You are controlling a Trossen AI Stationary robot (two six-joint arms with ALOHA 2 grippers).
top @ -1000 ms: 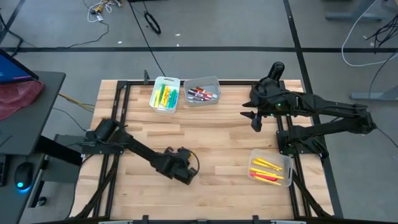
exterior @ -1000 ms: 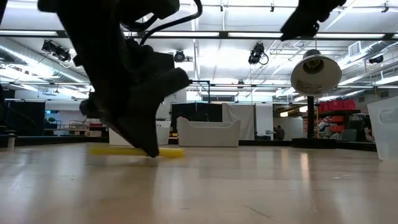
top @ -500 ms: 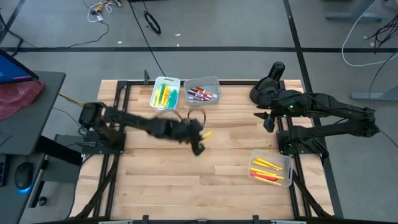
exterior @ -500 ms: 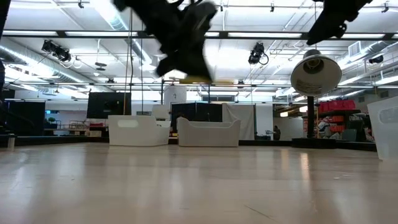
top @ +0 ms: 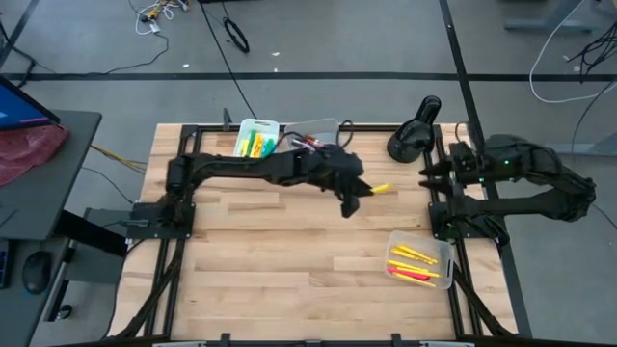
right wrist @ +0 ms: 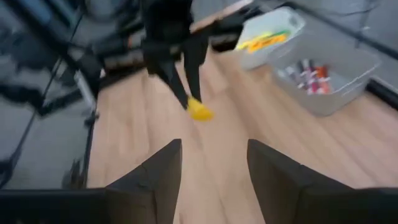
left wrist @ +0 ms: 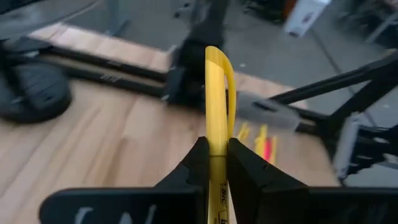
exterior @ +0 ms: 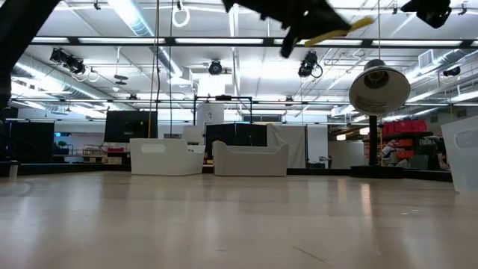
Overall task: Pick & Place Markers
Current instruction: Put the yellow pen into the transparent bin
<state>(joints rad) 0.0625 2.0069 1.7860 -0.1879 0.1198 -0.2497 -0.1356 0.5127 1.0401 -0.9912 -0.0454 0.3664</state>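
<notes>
The left gripper (top: 355, 200) has its jaws clamped on a yellow marker (top: 382, 189), which sticks out past the fingertips (left wrist: 200, 154) and hangs high over the table (top: 289, 260), right of centre. The right gripper (top: 424, 174) is moving near the table's right edge, jaws standing wide with nothing between them. More markers lie in a clear bin (top: 418, 262) near the front right corner, and two bins (top: 257, 146) (top: 311, 141) at the back edge hold others.
</notes>
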